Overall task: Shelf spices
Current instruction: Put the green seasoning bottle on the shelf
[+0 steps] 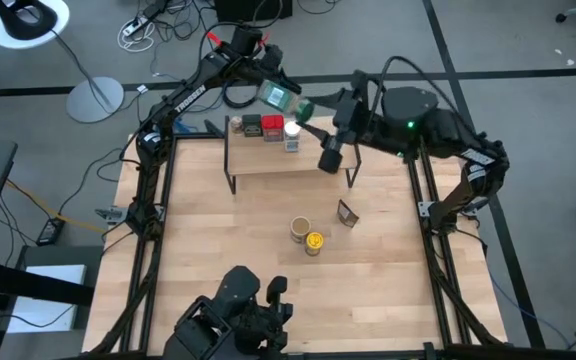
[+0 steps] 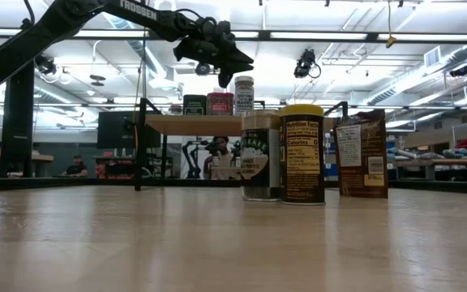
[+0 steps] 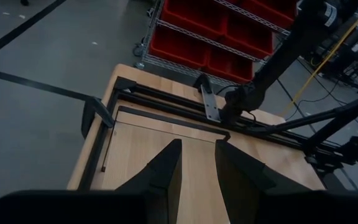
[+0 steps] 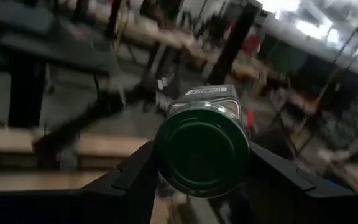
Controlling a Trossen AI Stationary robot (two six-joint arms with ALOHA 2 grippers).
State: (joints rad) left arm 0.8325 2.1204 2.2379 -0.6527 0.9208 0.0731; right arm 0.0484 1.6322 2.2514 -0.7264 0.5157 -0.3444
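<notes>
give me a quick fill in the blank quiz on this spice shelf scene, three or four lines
1. The right gripper holds a jar with a ____ lid.
2. On the shelf stand ____ spice containers in a row.
3. The jar on the table beside the brown pouch has a ____ lid.
4. The left gripper holds ____.

Missing words: green; four; yellow; nothing

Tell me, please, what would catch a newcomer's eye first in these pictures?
Most striking is the green jar clamped in the right hand, held in the air by the shelf's back edge. On the shelf's top board a small jar, a dark tin, a red tin and a white-lidded jar stand in a row. On the table in front wait a yellow-lidded jar, a dark-labelled jar and a brown pouch; the left hand holds nothing.
</notes>
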